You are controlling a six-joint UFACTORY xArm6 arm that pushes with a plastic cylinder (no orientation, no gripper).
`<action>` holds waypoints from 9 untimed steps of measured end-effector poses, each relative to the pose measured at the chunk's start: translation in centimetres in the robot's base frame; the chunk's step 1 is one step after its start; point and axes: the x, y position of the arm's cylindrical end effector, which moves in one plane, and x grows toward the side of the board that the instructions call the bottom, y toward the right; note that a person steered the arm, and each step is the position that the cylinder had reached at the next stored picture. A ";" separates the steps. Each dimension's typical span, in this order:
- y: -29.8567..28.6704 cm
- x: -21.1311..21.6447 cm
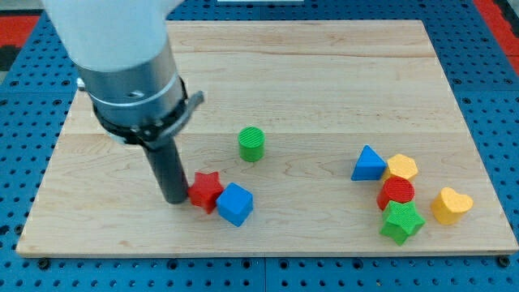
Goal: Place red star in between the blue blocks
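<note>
Nearest the view's bottom, at about 4 o'clock on the table (324,243): a green star (402,222), with a yellow heart (451,205) just beside it at 2 o'clock and a red cylinder (396,192) touching at 12 o'clock. Toward 7 o'clock on the table: a blue cube (235,203), touching the red star (206,191) on its 10 o'clock side. Pressed against the star's 9 o'clock side, my tip (173,199), the dark rod rising to a grey and white arm at 11 o'clock. No pincer on this rod, so nothing to report as wide, narrow or holding. Farther back on the right: a yellow hexagon (402,168) above the red cylinder, a blue triangle (369,165) touching it at 9 o'clock, well apart from the blue cube. Farthest, near the table's middle: a green cylinder (252,143), at 1 o'clock from the red star.
</note>
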 end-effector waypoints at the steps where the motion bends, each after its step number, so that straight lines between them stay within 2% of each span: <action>1: 5.8 2.1; 3: 15.5 4.2; 4: 18.0 4.5; 6: 16.0 6.4; 9: 6.1 5.4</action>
